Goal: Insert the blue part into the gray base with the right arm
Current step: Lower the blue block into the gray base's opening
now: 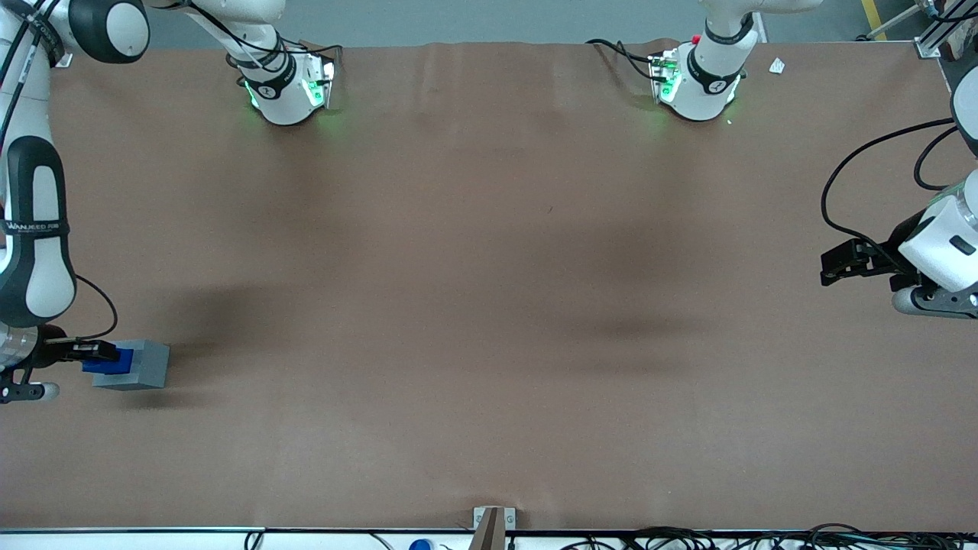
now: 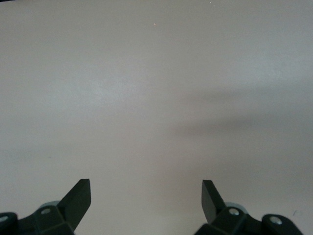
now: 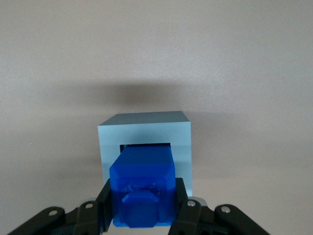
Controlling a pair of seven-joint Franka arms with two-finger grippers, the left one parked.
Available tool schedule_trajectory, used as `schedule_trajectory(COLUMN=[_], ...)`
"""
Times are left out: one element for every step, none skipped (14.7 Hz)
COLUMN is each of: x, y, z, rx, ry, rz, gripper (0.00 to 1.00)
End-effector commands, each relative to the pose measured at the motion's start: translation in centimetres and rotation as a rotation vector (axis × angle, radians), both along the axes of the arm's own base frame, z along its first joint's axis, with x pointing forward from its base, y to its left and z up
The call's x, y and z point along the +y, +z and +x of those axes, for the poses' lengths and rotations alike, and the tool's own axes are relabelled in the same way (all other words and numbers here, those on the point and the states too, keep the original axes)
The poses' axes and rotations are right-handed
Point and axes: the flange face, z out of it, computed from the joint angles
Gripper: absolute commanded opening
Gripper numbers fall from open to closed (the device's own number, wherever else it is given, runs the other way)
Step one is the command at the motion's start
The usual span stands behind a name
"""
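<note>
At the lower left of the front view, the right arm (image 1: 34, 229) has its gripper (image 1: 98, 353) over the gray base (image 1: 141, 367), which sits on the brown table (image 1: 489, 305) toward the working arm's end. The fingers are clamped on the blue part (image 1: 107, 363), one on each flank of it. In the right wrist view the blue part (image 3: 143, 188) is lined up with the square recess in the top of the gray base (image 3: 144, 134), and its leading end seems to reach the recess opening; whether it has entered at all I cannot tell, since the block hides the edge where they meet.

The main risk, as I judge it, is a jam. The recess looks only slightly wider than the block (a narrow dark gap shows along one edge), so a small tilt or sideways offset could catch a corner on the rim. Pushing on then could slide or tip the base, because nothing visible holds it to the table. A second risk is the part slipping or twisting in the grip under that resistance, which would leave it crooked. Letting go before it seats fully could leave it standing proud or let it fall beside the base.
</note>
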Motion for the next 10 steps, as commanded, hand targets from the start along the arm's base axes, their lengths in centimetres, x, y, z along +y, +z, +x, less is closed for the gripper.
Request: schedule_trajectory(x=[-0.1, -0.1, -0.1, -0.1, 0.2, 0.5, 0.5, 0.7, 0.9, 1.2], y=[0.3, 0.5, 0.7, 0.9, 1.1, 1.5, 2.5, 3.6, 3.9, 5.5], z=[-0.3, -0.3, -0.2, -0.2, -0.1, -0.1, -0.1, -0.3, -0.9, -1.7], rx=[-0.018, -0.026, -0.029, -0.031, -0.032, -0.034, -0.043, -0.054, -0.049, -0.064], ry=[-0.027, -0.034, -0.033, -0.033, -0.029, -0.027, -0.029, -0.03, -0.04, -0.054], rz=[0.025, 0.036, 0.036, 0.037, 0.035, 0.037, 0.036, 0.039, 0.06, 0.08], gripper=[0.82, 1.0, 1.0, 1.0, 1.0, 1.0, 1.0, 1.0, 1.0, 1.0])
